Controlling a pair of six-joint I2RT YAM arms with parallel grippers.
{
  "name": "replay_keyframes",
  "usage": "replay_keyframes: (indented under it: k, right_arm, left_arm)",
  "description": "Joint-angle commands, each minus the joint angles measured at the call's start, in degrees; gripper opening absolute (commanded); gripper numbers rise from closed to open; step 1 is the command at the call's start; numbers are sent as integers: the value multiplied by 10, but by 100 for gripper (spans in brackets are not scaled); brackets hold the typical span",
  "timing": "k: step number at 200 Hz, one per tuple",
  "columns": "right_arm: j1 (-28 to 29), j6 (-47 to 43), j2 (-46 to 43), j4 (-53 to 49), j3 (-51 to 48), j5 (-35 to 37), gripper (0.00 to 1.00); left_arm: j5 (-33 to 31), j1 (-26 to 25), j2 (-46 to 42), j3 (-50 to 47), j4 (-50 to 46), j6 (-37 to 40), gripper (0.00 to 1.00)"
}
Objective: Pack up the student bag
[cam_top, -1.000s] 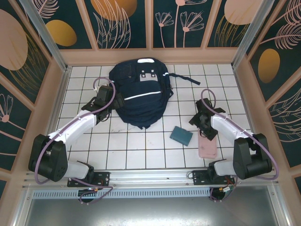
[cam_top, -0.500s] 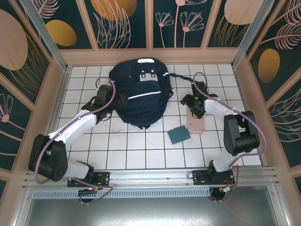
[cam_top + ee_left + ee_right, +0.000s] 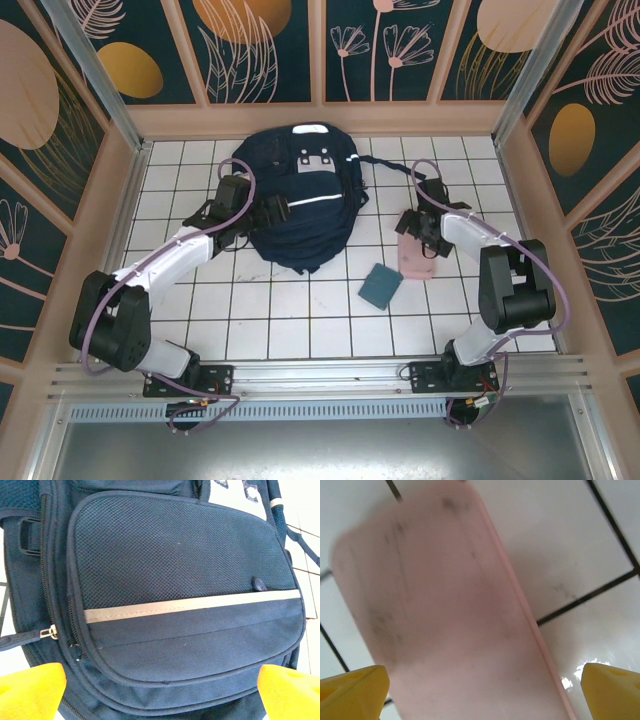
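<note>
While the student bag [image 3: 300, 205] lies flat at upper centre of the overhead frame, the left gripper [image 3: 270, 212] sits at its left edge with its jaws spread wide, holding nothing. The front pocket shows between its yellow fingertips [image 3: 30, 690]. The right gripper [image 3: 413, 228], likewise open and empty, hovers over a pink case [image 3: 418, 262] to the right of the bag.

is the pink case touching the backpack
Apart. The top view shows bare white tiles between the pink case and the student bag.
</note>
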Motion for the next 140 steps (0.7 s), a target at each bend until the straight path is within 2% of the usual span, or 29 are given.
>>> replay_keyframes:
  k: [1, 40, 103, 140]
  right_arm:
    - [13, -51, 1, -16, -21, -31, 99]
    - [34, -85, -6, -14, -27, -72, 99]
    - [58, -93, -17, -42, -14, -59, 99]
    - [99, -103, -21, -71, 8, 14, 99]
  left_arm:
    - [6, -3, 2, 18, 13, -1, 98]
    - [4, -3, 7, 15, 12, 1, 98]
    - [3, -3, 9, 14, 7, 5, 98]
    - [6, -3, 12, 14, 10, 4, 99]
